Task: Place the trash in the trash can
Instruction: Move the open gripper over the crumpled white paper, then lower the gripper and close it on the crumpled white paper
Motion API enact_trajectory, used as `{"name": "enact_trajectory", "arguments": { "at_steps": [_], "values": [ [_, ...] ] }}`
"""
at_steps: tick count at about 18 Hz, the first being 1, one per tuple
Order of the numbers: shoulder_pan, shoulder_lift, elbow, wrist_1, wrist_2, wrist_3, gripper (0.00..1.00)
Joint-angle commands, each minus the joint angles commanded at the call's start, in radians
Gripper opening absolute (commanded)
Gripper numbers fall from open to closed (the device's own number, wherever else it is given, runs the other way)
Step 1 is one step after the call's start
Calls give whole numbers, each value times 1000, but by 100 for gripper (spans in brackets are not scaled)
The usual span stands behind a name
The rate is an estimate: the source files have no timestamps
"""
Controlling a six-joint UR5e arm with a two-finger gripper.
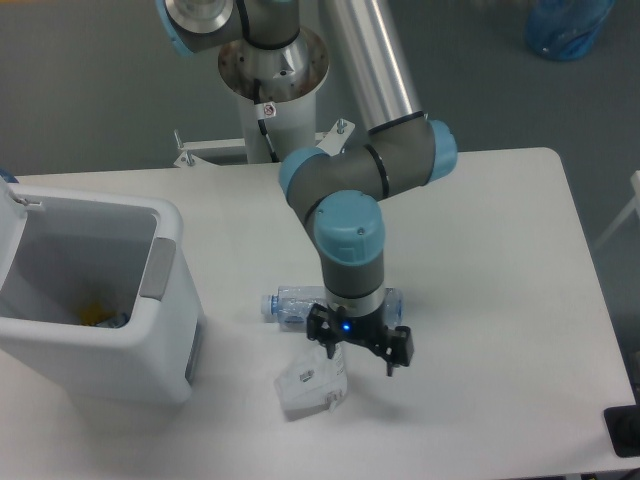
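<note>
A clear plastic bottle (292, 302) with a pale blue cap lies on its side on the white table, cap toward the left; the arm's wrist covers its middle. A whitish translucent packet (308, 384) lies just in front of it. My gripper (361, 354) hangs open over the bottle's right part and the packet's right edge, nothing between its fingers. The white trash can (170, 330) stands at the table's left edge, with a grey panel (158, 268) on its rim and some yellow and pale bits inside.
The arm's base column (272, 80) rises behind the table's far edge. A blue bag (565, 28) lies on the floor at the top right. A black object (625, 430) sits at the table's front right corner.
</note>
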Motion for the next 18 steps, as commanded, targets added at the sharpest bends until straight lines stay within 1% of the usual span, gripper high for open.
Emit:
{"name": "enact_trajectory", "arguments": {
  "at_steps": [3,5,8,11,12,13,14,15,16,17,18],
  "values": [
    [-3,18,-26,0,-25,2,100],
    [-17,15,-31,0,-26,2,100],
    [-21,-27,-13,3,-8,-3,100],
    [-26,-75,21,6,67,-5,100],
    [-35,-83,29,6,73,-6,87],
    [-35,-84,34,6,74,-11,63],
    [-35,-86,34,6,74,-14,35],
    [-35,-86,34,6,74,-15,19],
    [-35,-86,34,6,74,-18,6],
    [-35,-87,37,8,69,-20,0],
    [-35,-89,43,8,69,-21,0]
  ]
}}
